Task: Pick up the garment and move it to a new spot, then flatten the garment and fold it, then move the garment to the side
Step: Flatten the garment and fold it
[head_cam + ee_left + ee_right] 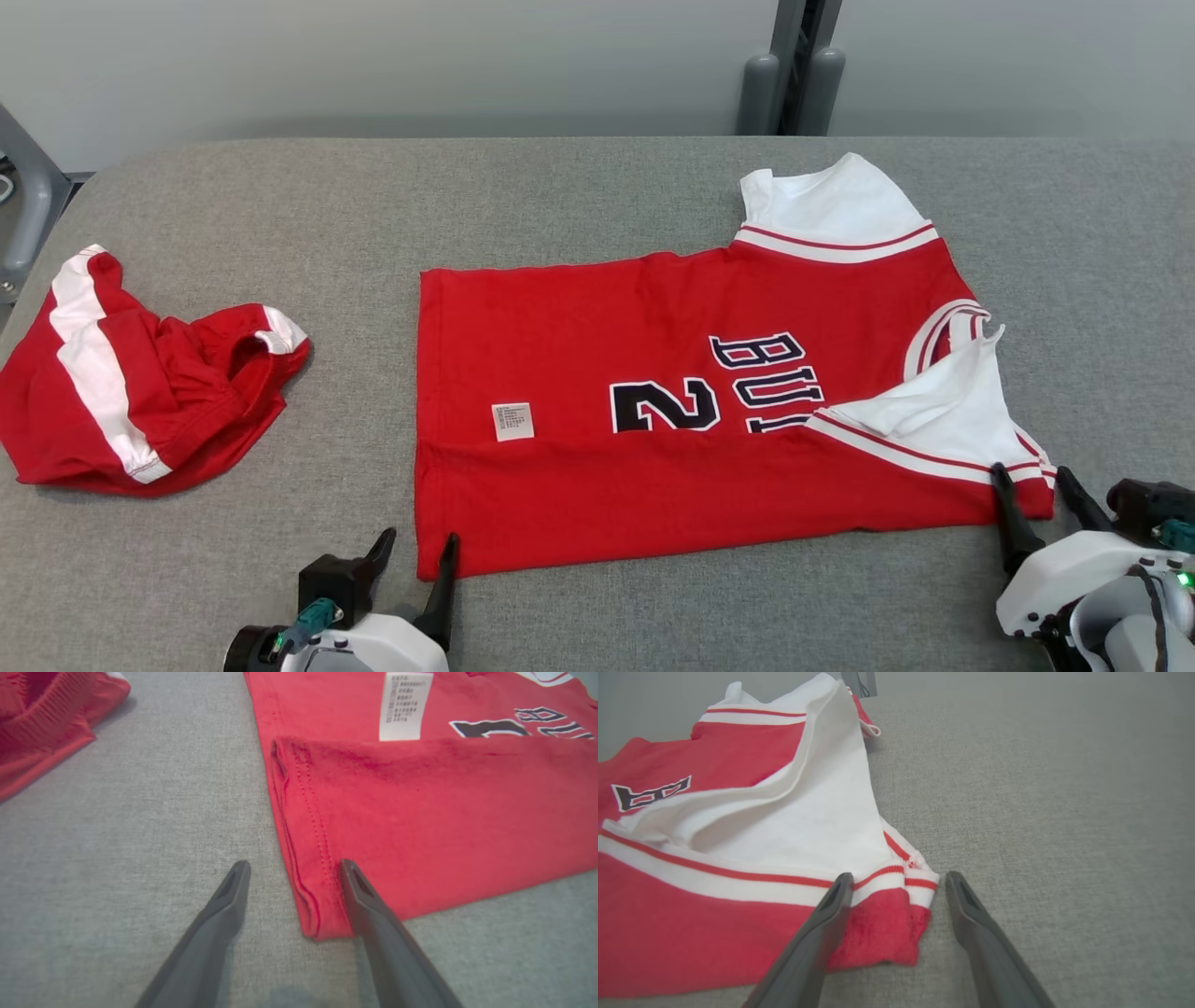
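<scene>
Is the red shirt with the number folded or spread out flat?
Partly folded. The shirt lies flat, but its near edge is turned over, hiding part of the number.

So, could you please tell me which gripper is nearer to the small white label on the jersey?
Left. The left gripper straddles a hem corner of the jersey, just short of the label; the right gripper straddles the sleeve corner at the opposite end.
</scene>
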`<state>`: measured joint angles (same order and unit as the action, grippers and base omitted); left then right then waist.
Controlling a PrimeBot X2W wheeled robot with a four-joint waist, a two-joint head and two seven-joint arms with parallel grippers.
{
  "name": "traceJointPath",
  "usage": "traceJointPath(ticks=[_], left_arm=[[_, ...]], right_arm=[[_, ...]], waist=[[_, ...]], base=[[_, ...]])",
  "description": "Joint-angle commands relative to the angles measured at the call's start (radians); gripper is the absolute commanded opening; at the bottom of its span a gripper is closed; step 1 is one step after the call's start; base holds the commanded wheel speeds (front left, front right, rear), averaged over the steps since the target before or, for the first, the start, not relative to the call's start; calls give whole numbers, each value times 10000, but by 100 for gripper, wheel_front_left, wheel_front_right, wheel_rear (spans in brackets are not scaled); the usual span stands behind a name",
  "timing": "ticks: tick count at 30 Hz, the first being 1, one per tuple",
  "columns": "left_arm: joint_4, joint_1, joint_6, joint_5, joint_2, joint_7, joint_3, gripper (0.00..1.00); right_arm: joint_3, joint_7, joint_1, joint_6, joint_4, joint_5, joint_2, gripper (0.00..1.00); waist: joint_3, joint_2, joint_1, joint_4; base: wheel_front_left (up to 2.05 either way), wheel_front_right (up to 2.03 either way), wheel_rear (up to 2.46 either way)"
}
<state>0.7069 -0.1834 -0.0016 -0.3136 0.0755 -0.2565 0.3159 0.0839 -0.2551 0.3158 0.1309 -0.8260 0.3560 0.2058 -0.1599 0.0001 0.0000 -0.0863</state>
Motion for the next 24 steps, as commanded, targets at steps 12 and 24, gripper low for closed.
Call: traceJointPath(ticks=[12,24], left_arm=[[490,-197,-459,-256,38,435,301,0],[-156,-12,-159,-291,271,382,314,0]], right_arm=[[901,109,242,-8,-288,1200,257,0],[687,-106,-494,-8,269,2358,194,0]], waist=[[7,-1,0,73],[293,-1,0,374]], base=[[0,0,0],[0,0,0]])
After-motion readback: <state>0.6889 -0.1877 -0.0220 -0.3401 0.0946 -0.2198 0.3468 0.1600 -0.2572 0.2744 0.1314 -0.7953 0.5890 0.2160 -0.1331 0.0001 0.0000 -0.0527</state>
